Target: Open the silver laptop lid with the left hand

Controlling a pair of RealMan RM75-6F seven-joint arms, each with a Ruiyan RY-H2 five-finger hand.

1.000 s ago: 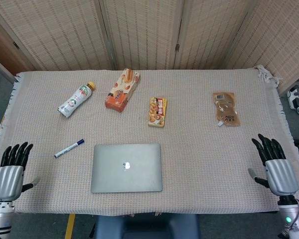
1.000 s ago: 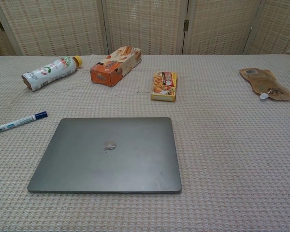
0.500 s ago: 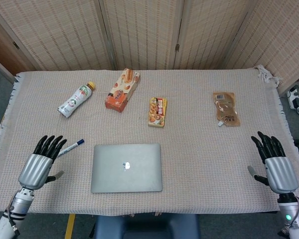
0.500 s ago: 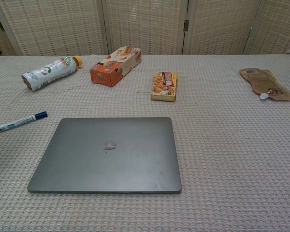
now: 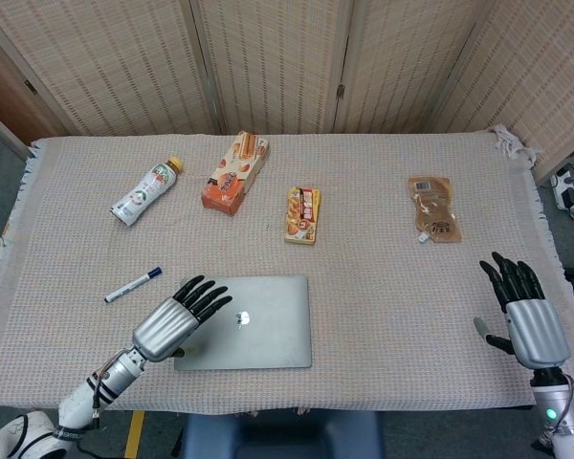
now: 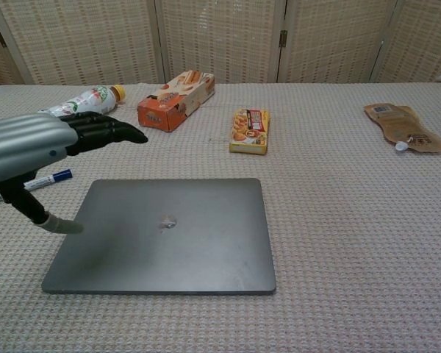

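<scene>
Woven beige screens stand behind a table [image 5: 383, 316] covered in a pale waffle-weave cloth. We see the flat silver laptop [image 5: 243, 321] lying closed in the lower centre of the head view, its lid down. Our left hand [image 5: 177, 318] hovers over its lower-left part, fingers extended and apart, holding nothing; in the chest view its thumb tip hangs just above the lid's left edge. To lift well, we judge we should bring the fingertips to the lid's free front edge, hook under it and raise gently. Left of the laptop lies a blue-capped white marker [image 5: 133, 284]. At the lower right, our right hand [image 5: 523, 316] rests spread and empty, well apart.
</scene>
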